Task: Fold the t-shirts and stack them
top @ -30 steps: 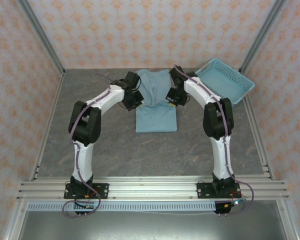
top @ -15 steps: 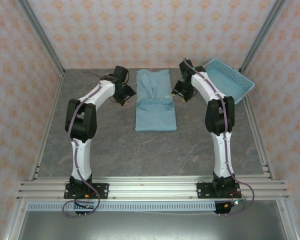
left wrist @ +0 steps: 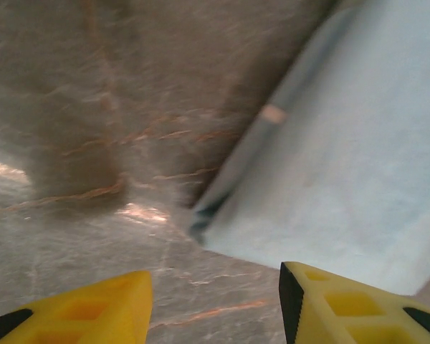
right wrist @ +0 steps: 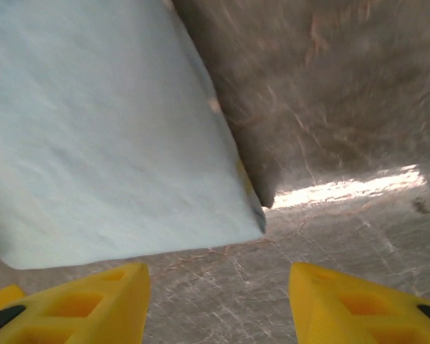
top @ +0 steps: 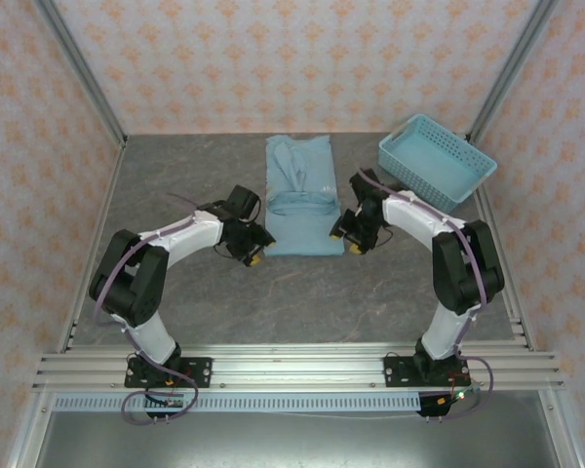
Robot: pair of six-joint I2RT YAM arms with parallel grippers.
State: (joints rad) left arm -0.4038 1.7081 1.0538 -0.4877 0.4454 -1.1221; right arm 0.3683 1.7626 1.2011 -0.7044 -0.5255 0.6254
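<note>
A light blue t-shirt (top: 303, 222) lies flat on the grey table as a long narrow strip, its sides folded in, running away from the arms. My left gripper (top: 253, 256) hovers low just outside its near left corner. My right gripper (top: 348, 240) is beside the near right corner. In the left wrist view the yellow fingers (left wrist: 93, 312) stand apart over bare table, the t-shirt (left wrist: 344, 165) corner just ahead of my left gripper (left wrist: 215, 308). In the right wrist view my right gripper (right wrist: 218, 301) is open too, the t-shirt (right wrist: 107, 143) hem just beyond it.
A light blue perforated basket (top: 437, 161) stands at the back right, clear of the shirt. Patterned walls and metal frame posts close in the table on three sides. Bare grey table (top: 302, 302) stretches between the shirt and the arm bases.
Both grippers opened and let go of the shirt's sides. The arms swung out, then drew back toward me to the shirt's near corners. The shirt is narrower at its far half.
</note>
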